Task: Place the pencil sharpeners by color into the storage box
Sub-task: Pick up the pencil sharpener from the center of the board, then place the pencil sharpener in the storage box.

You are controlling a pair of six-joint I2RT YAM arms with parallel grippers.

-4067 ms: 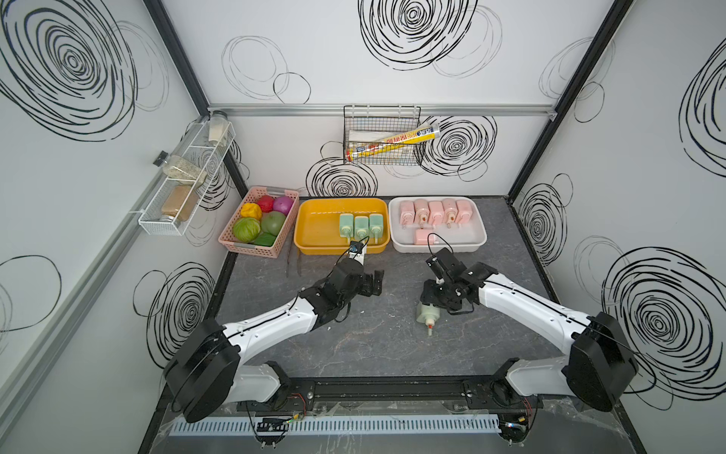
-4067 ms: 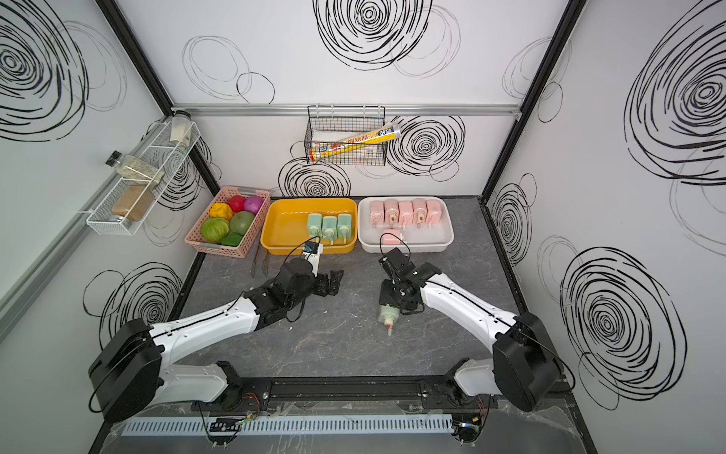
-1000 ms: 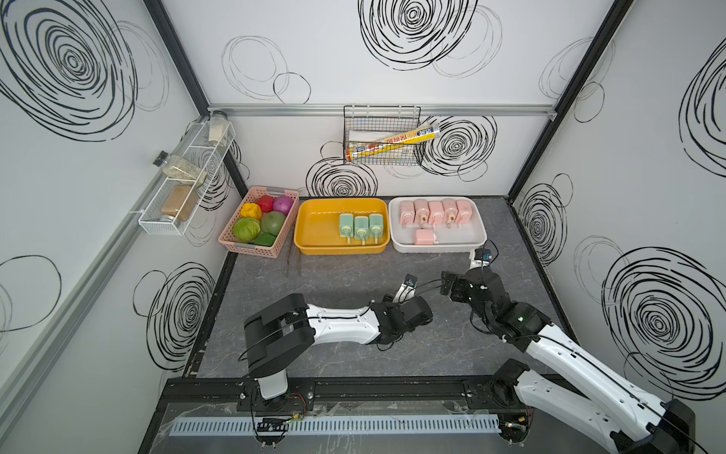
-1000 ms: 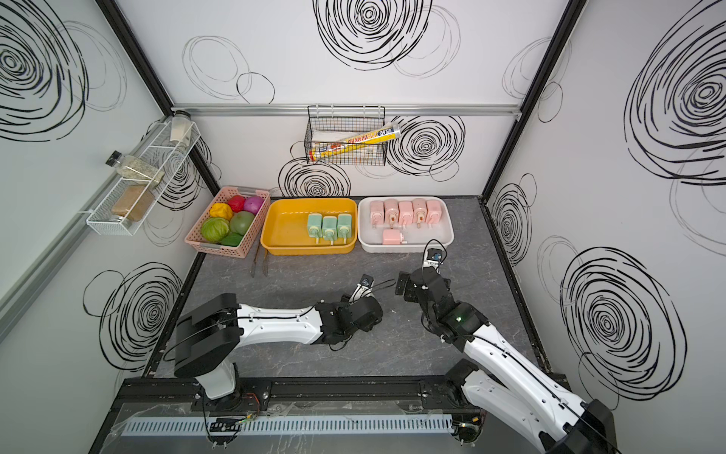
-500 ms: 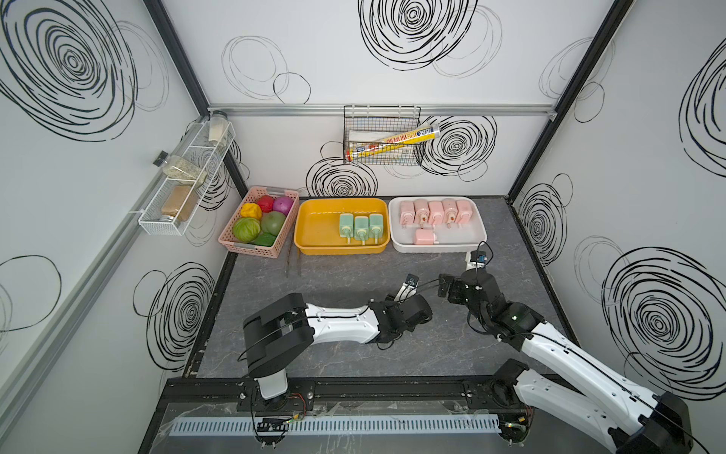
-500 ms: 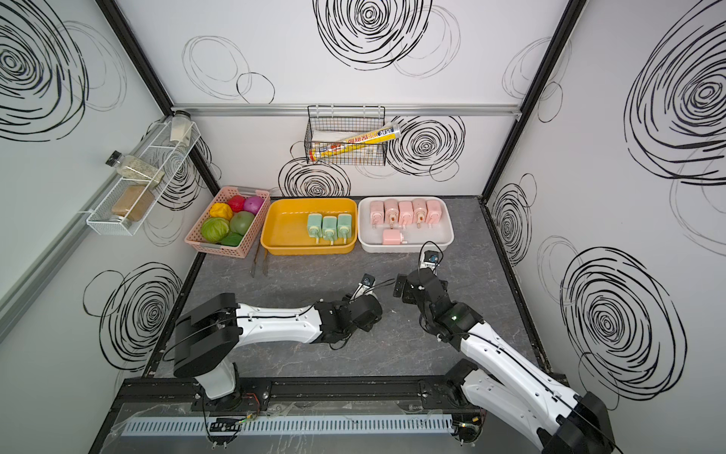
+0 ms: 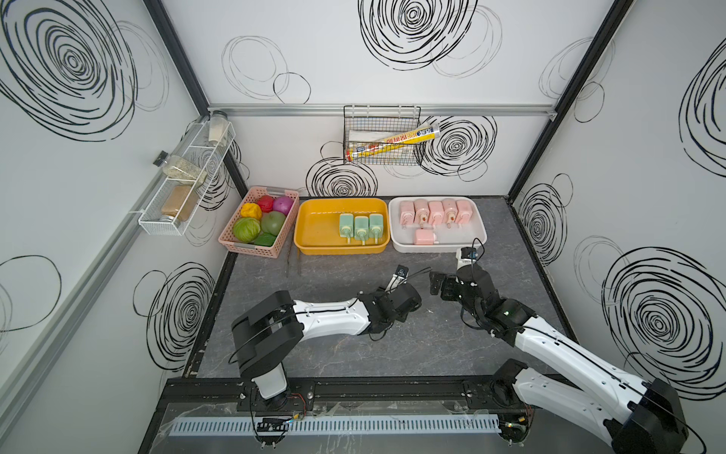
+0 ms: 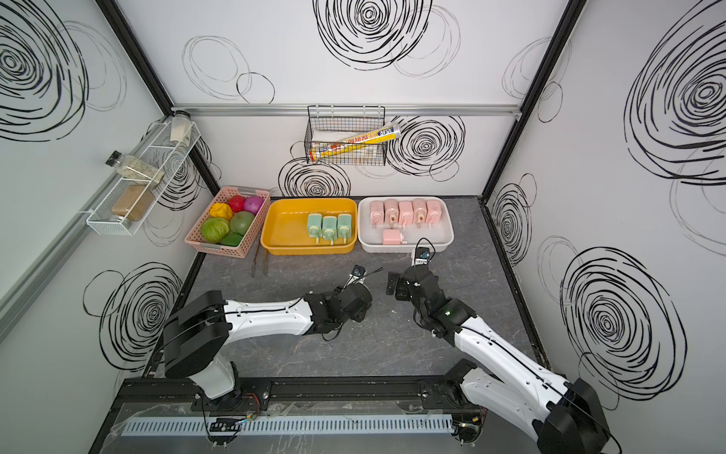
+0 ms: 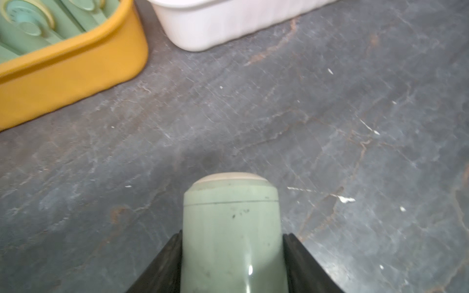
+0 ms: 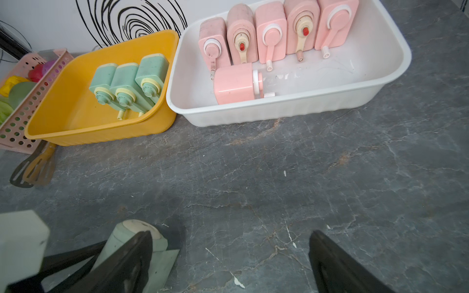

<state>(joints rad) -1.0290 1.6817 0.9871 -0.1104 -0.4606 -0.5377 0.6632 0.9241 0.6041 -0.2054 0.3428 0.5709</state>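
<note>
Fingers (image 9: pixel 165 263) of the left gripper (image 9: pixel 232 237) pinch the mint green sharpener (image 9: pixel 231 215) at both flanks (cream end protruding beyond them); right gripper (image 10: pixel 231 238) stands spread, empty.

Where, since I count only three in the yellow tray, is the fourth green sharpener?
In the left wrist view, the green sharpener is clamped in the left gripper at mid-table, in front of the yellow tray and the white tray.

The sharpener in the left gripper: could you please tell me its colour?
The sharpener is mint green with a cream end, clearest in the left wrist view.
</note>
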